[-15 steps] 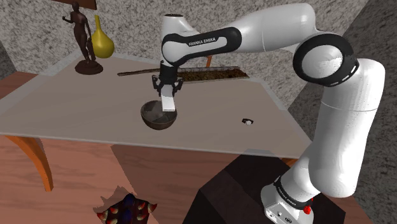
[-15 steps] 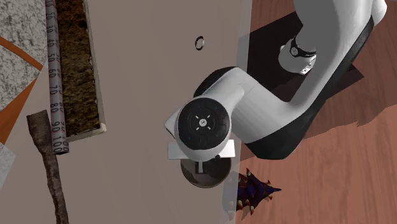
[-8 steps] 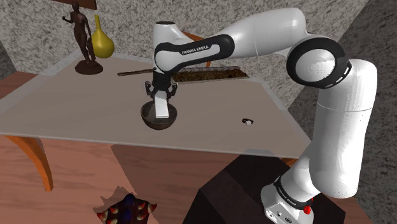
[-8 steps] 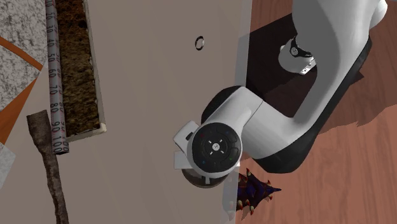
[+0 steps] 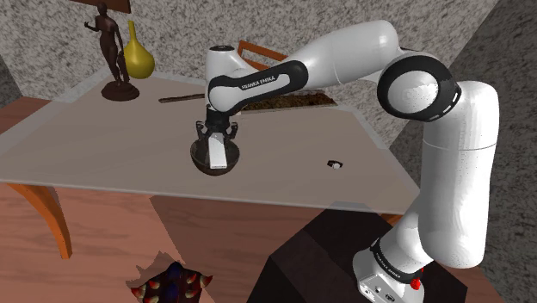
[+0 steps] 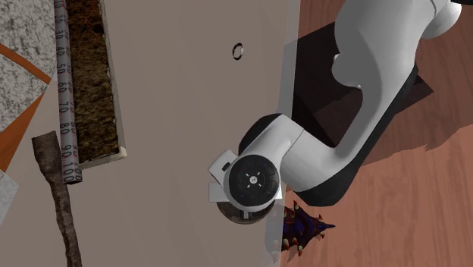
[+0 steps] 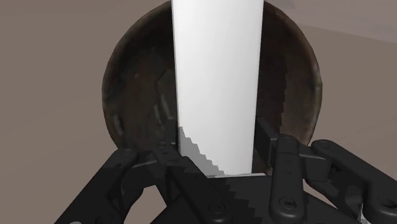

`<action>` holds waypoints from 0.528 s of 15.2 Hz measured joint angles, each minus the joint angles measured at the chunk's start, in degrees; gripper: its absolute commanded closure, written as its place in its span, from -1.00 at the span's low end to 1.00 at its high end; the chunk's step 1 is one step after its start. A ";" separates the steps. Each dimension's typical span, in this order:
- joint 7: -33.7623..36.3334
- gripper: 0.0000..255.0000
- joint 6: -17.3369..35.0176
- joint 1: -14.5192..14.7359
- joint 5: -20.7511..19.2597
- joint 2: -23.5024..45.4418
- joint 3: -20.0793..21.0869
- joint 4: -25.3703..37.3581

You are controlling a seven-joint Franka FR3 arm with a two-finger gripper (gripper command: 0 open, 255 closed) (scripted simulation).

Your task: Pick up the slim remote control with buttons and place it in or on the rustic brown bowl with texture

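Beige tabletop (image 5: 103, 146), brown bowl (image 5: 206, 169) — red-brown floor (image 5: 95, 232)

The pincer (image 5: 216, 141) holds the plain white remote (image 5: 218, 155) level over the dark brown bowl (image 5: 199, 158) on the grey table (image 5: 103, 146).

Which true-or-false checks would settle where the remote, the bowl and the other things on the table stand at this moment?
1. The hand is shut on the white remote above the dark brown bowl. True.
2. The white remote lies flat beside the bowl, released. False: the fingers clasp it, and it is held level over the bowl's hollow.
3. A yellow vase stands next to a dark statuette at a far corner of the table. True.
4. The small ring lies inside the bowl. False: it lies on the bare table, apart from the bowl, toward the shoulder view's right.
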 measured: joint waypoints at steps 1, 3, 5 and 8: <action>0.09 1.00 0.45 0.06 -0.04 0.18 0.00 -0.25; 0.16 1.00 0.79 0.11 -0.06 0.25 0.02 -0.41; 0.16 1.00 0.89 0.09 -0.07 0.19 0.01 -0.51; 0.15 -1.00 0.93 0.08 -0.07 0.19 0.00 -0.52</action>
